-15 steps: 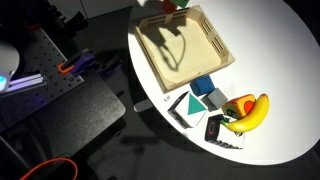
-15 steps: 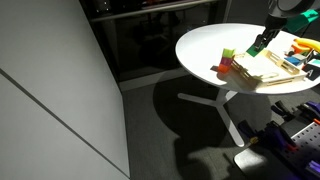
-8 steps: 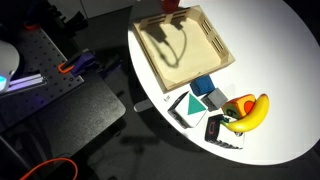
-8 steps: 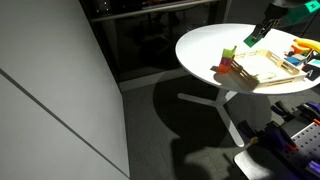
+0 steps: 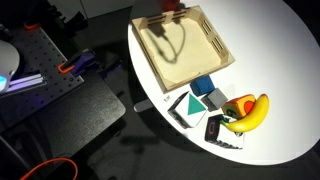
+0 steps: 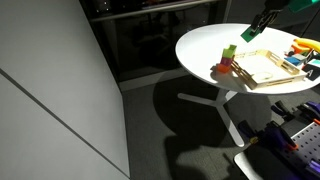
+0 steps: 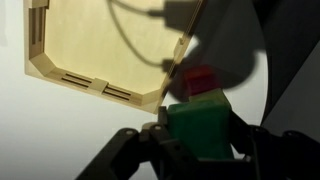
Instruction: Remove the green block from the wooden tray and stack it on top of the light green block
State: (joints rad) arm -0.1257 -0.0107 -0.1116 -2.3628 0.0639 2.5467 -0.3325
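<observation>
The jaws are drawn in narrow on the green block [image 7: 205, 122], with one of the fingers [image 7: 135, 150] pressed to each side of it, so the gripper [image 6: 252, 28] carries it in the air. In an exterior view the block hangs above the table, out of the wooden tray [image 6: 268, 66], clear of its rim and touching nothing but the jaws.

The step in hand looks like the carry to the light green block [image 6: 229, 52]. That block seems to sit on top of a small pile of red and orange pieces near the table's edge, just beside the tray. The target is small and raised, so the arm should travel level and high enough to pass over the pile. It should then centre squarely above the pile and come straight down. The faces ought to line up before the jaws let go, and the release should be soft, because a nudge could tip the pile off the edge. The wrist view shows a red piece [image 7: 200, 78] just beyond the held block, which helps with aiming.

The table [image 5: 275, 55] is round, white and smooth. Well away from the pile it holds a banana [image 5: 252, 110], a blue cube [image 5: 203, 86] and a teal triangle [image 5: 185, 106]. Below is dark floor, with a black perforated bench [image 5: 75, 100] to one side.
</observation>
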